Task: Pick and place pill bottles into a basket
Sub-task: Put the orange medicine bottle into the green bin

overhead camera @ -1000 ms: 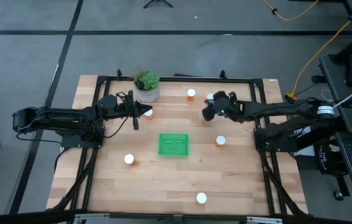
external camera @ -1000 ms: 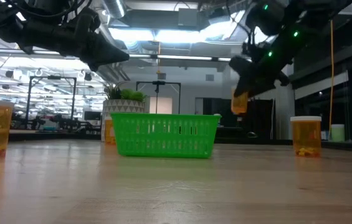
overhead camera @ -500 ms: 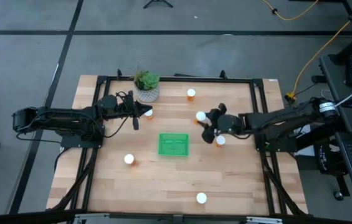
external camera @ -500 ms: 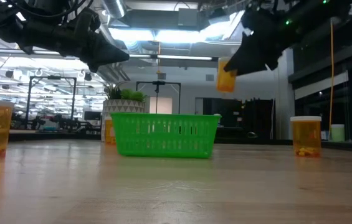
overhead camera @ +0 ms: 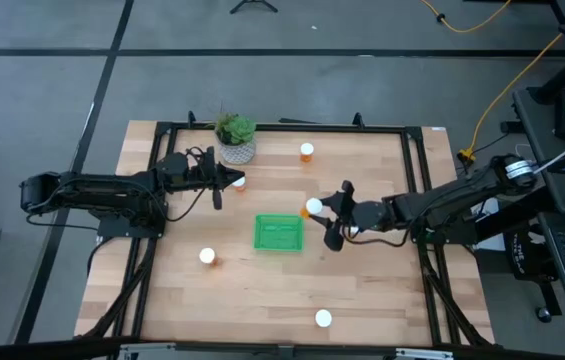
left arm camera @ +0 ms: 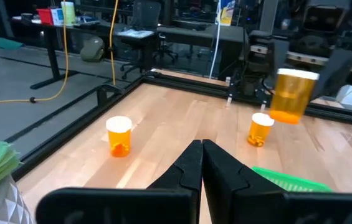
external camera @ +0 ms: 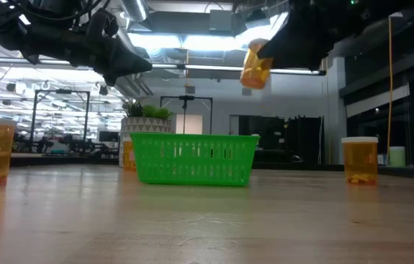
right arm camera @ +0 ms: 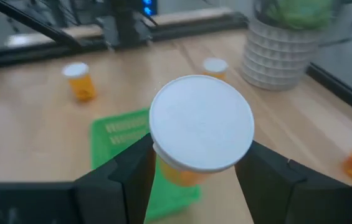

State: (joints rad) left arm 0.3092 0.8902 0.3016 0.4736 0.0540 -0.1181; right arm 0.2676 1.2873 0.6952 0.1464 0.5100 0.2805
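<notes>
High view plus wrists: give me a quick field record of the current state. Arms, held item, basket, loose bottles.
right gripper: part open around held pill bottle, raised just right of the basket
left gripper: shut, empty, raised beside the potted plant
basket: green, mid-table, no bottles inside
loose pill bottles: five upright on the table; one at the far edge, one at the near edge
</notes>
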